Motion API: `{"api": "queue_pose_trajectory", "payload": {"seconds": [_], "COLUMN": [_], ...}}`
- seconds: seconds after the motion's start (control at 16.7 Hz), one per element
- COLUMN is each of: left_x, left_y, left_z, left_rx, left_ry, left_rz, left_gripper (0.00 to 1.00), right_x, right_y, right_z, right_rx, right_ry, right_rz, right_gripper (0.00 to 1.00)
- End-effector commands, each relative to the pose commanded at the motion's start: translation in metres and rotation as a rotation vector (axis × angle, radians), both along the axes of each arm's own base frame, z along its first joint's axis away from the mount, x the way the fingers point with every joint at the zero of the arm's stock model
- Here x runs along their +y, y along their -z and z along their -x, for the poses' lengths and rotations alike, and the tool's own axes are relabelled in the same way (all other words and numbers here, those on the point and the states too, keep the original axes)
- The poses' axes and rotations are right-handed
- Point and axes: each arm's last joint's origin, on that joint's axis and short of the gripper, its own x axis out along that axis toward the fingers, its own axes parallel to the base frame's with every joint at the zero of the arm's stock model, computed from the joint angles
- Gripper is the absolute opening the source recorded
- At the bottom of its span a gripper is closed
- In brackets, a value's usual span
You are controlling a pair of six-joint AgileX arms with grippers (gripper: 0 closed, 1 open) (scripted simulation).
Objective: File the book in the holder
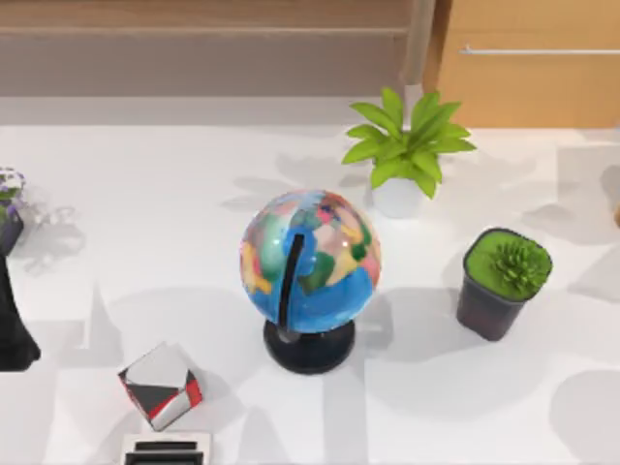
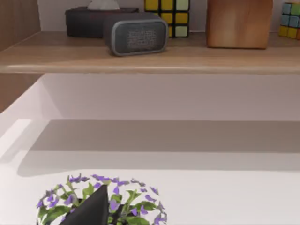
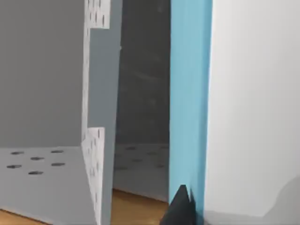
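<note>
The book (image 3: 188, 93) fills the right wrist view from close up. It stands upright, with a teal-blue edge and a broad white cover. Beside it is the holder (image 3: 98, 154), made of grey perforated panels, and the book stands in the slot past its upright divider. The holder rests on a wooden surface. A dark tip of my right gripper (image 3: 180, 208) shows against the foot of the book's blue edge. My left arm (image 1: 15, 329) is parked at the table's far left. Its gripper (image 2: 93, 208) hangs over a purple-flowered plant (image 2: 101, 199).
A globe (image 1: 310, 262) stands mid-table. A leafy plant (image 1: 407, 145) is behind it and a dark-potted succulent (image 1: 504, 281) to its right. A grey-white-red cube (image 1: 160, 385) and a grey-white item (image 1: 167, 449) sit front left. A shelf (image 2: 150, 58) holds a speaker (image 2: 136, 33).
</note>
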Motion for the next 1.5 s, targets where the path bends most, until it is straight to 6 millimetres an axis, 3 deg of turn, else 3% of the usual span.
{"api": "queue_pose_trajectory", "payload": {"seconds": [0.18,0.48,0.9,1.26,1.5], "left_x": [0.0,0.0,0.0,0.0,0.0], "left_y": [0.0,0.0,0.0,0.0,0.0], "left_z": [0.0,0.0,0.0,0.0,0.0], "left_rx": [0.0,0.0,0.0,0.0,0.0], "left_ry": [0.0,0.0,0.0,0.0,0.0], "left_rz": [0.0,0.0,0.0,0.0,0.0], "left_gripper": [1.0,1.0,1.0,1.0,1.0], "right_x": [-0.02,-0.028,-0.029,-0.028,-0.028], "right_y": [0.011,0.026,0.026,0.029,0.031], "right_z": [-0.025,-0.056,-0.056,-0.084,-0.086], "right_rx": [-0.007,-0.015,-0.016,-0.019,-0.015], "right_ry": [-0.009,-0.063,-0.06,-0.066,-0.063], "right_rz": [-0.061,-0.106,-0.106,-0.103,-0.106], "right_gripper": [0.0,0.0,0.0,0.0,0.0]}}
